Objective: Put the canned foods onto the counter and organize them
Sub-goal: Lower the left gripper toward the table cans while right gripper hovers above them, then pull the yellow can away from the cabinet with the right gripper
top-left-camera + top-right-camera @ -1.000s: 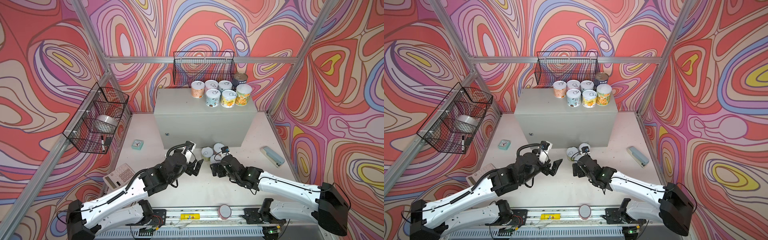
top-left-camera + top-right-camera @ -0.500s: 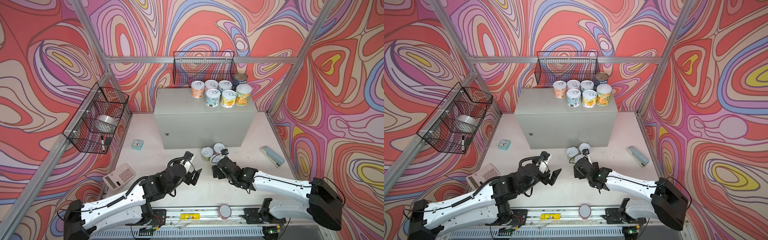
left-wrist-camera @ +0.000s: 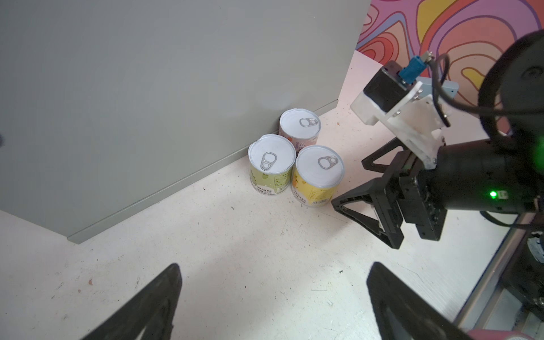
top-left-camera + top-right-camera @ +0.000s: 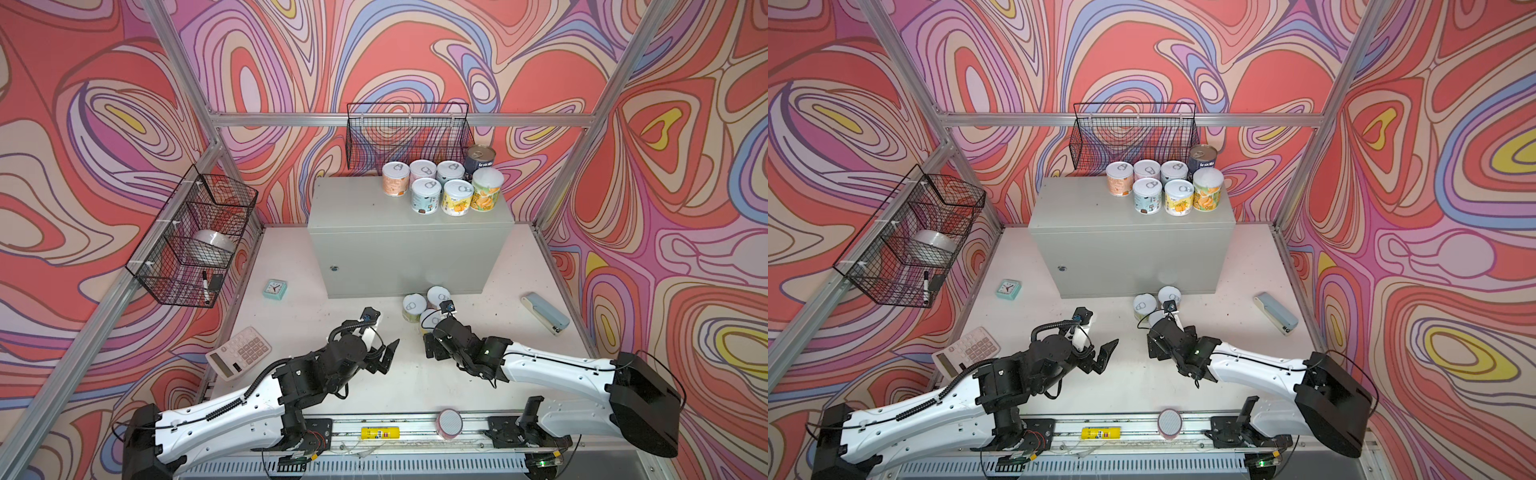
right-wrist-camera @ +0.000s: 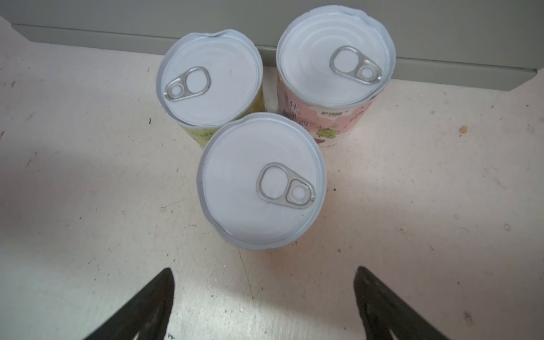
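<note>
Near edge: reading the table as a clock with the back wall at 12, a pink roll (image 4: 450, 423) and a yellow tube (image 4: 380, 432) lie on the rail at 6 o'clock.
Left gripper: the left gripper (image 4: 388, 356) hangs well above the bare tabletop (image 4: 299, 320), at about 7 o'clock from the loose cans. Its jaws are spread wide with nothing between them.
Right gripper: the right gripper (image 4: 430, 349) is also wide apart and empty. It sits just at 6 o'clock of the yellow can (image 5: 261, 182), short of touching it.
Loose cans: three stand upright on the tabletop in a tight triangle. The yellow can is nearest, the green can (image 5: 209, 79) at its 11 o'clock and the pink can (image 5: 335, 56) at its 1 o'clock. The rear two stand hard by the counter's foot.
Side clutter: a calculator (image 4: 239, 353) lies at 8 o'clock, a small clock (image 4: 275, 289) at 10 and a stapler (image 4: 545, 313) at 3.
Counter: the grey counter (image 4: 407, 249) stands mid-table towards 12, with a round lock on its front.
Cans on the counter: seven cluster at the top's 1 o'clock corner. The front row holds a teal can (image 4: 426, 195), a lemon-label can (image 4: 457, 197) and an orange-fruit can (image 4: 487, 189). Behind them are a peach can (image 4: 395, 178), two white-lidded cans (image 4: 424, 170) and a dark-blue can (image 4: 480, 160).
Walls: wire baskets (image 4: 409, 133) hang at 12 and 9 o'clock.
</note>
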